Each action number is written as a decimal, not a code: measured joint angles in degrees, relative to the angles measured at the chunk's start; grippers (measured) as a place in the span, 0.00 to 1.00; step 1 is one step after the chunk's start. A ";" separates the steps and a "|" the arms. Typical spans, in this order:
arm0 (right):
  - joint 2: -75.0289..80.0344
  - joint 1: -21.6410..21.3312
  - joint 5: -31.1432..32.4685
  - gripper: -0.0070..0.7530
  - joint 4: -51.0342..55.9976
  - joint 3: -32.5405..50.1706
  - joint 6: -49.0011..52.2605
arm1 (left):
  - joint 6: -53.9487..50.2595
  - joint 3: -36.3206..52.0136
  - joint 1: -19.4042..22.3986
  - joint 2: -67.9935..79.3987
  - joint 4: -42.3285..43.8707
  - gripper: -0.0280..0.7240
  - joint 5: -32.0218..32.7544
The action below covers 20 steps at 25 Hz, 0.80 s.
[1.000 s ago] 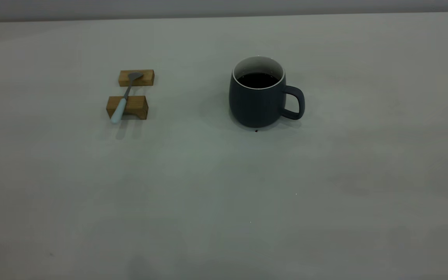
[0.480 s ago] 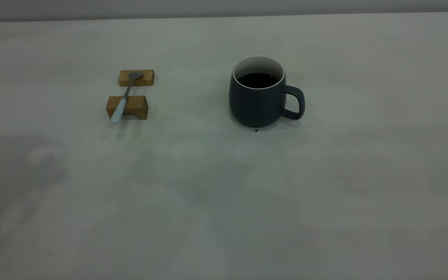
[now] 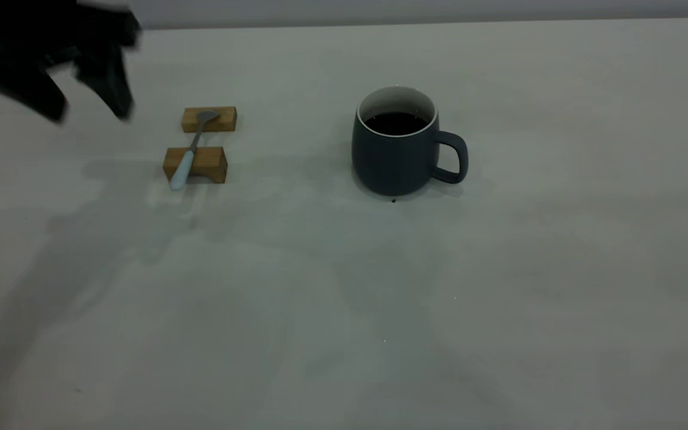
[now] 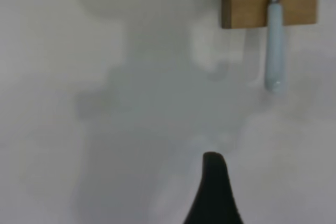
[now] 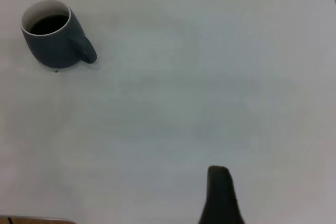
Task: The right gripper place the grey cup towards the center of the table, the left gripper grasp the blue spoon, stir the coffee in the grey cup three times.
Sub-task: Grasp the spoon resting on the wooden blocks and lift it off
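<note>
Blue spoon [image 3: 189, 154] bridged across two wooden blocks [image 3: 196, 164] for easy pinching, left end effector [image 3: 87, 110] spread at upper left; right end effector open.

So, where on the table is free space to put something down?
The table is bare across its near half, and also between the wooden blocks and the grey cup, and right of the cup's handle. It is crowded only at the blocks, where the blue spoon lies and the left gripper hovers nearby.
</note>
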 joint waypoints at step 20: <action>0.00 0.00 0.00 0.79 0.00 0.00 0.00 | -0.08 -13.20 -2.88 22.09 -2.61 0.83 -3.76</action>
